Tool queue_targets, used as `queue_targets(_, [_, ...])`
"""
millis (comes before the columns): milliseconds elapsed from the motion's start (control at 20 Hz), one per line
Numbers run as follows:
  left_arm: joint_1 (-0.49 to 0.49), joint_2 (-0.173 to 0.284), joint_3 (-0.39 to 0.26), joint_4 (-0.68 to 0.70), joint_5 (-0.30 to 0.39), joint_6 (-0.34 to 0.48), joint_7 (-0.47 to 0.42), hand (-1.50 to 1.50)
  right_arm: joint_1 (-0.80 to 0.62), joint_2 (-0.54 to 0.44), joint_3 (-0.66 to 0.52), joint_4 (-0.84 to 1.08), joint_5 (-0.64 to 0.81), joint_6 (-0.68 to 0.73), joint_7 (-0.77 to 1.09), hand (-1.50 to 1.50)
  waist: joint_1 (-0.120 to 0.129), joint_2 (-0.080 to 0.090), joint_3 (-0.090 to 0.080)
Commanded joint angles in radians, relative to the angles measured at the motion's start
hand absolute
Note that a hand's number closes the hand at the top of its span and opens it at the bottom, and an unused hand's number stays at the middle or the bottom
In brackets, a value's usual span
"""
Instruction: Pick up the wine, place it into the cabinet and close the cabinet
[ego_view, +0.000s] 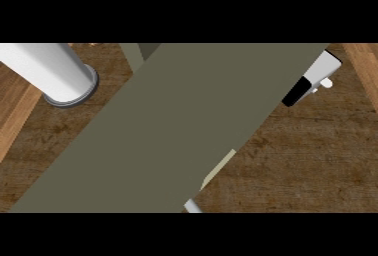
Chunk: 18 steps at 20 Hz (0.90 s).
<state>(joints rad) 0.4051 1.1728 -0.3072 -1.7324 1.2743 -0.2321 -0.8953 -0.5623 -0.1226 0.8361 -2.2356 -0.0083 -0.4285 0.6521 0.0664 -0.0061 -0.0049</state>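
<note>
Robot hand (297, 92) behind one olive panel (177, 130).

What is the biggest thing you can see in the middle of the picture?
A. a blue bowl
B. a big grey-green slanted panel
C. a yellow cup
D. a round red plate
B. A wide olive-grey panel runs slantwise across the wooden counter, with a white cylinder at the upper left.

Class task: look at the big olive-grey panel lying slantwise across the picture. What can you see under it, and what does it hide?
Under the panel lies the wooden counter, visible on both sides. A pale strip peeks out at its lower right edge. Whatever sits beneath its middle is covered; no bottle shows.
</note>
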Motion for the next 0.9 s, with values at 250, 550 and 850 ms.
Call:
queue_targets(250, [0.083, 0.041, 0.111, 0.085, 0.022, -0.158, -0.012, -1.5, -0.391, 0.121, -0.243, 0.443, -0.108, -0.041, -0.051, 1.5, -0.001, 0.008, 0.003])
queue_targets(550, [0.128, -0.019, 0.14, 0.119, -0.032, -0.198, -0.029, -1.5, -0.513, 0.122, -0.392, 0.697, -0.271, 0.116, -0.183, 1.5, -0.004, 0.012, 0.004])
queue_targets(850, [0.118, -0.021, 0.187, 0.106, -0.022, -0.198, 0.024, -1.5, -0.575, 0.122, -0.414, 0.876, -0.465, 0.337, -0.197, 1.5, -0.004, 0.017, 0.003])
